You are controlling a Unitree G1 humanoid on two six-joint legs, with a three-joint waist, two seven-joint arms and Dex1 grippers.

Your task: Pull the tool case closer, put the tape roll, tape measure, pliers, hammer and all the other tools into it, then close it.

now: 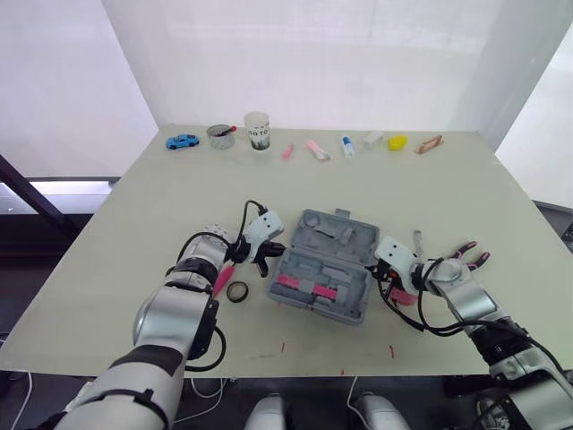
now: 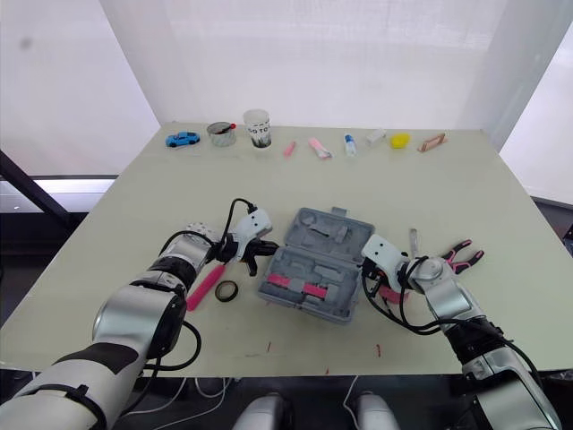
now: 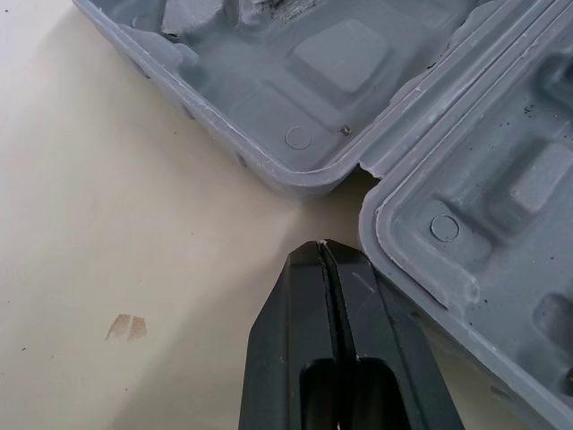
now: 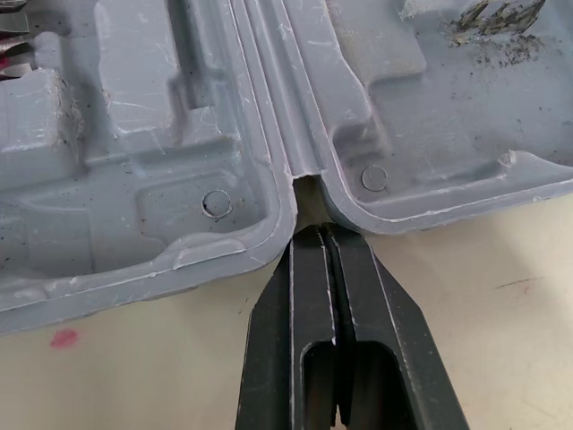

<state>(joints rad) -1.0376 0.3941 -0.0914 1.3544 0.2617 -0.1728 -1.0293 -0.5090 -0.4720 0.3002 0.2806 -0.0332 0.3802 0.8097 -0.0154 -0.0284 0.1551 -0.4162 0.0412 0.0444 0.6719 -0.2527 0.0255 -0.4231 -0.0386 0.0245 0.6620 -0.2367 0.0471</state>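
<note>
The grey tool case [image 1: 327, 264] lies open in the middle of the table, with pink-handled tools [image 1: 304, 287] in its near half. My left gripper [image 1: 266, 260] is shut and empty, with its tip [image 3: 320, 251] just off the hinge notch on the case's left side. My right gripper [image 1: 382, 269] is also shut and empty, its tip [image 4: 322, 235] against the hinge notch on the right side. A black tape roll [image 1: 237, 291] and a pink-handled tool [image 1: 224, 278] lie by my left arm. The pliers [image 1: 467, 251] lie to the right, past my right wrist.
A thin metal tool [image 1: 418, 240] lies right of the case. Along the table's far edge stand a blue toy car [image 1: 182, 141], a tin [image 1: 220, 135], a paper cup [image 1: 258, 131], small pink items [image 1: 316, 150], a bottle [image 1: 347, 146] and a yellow object [image 1: 397, 141].
</note>
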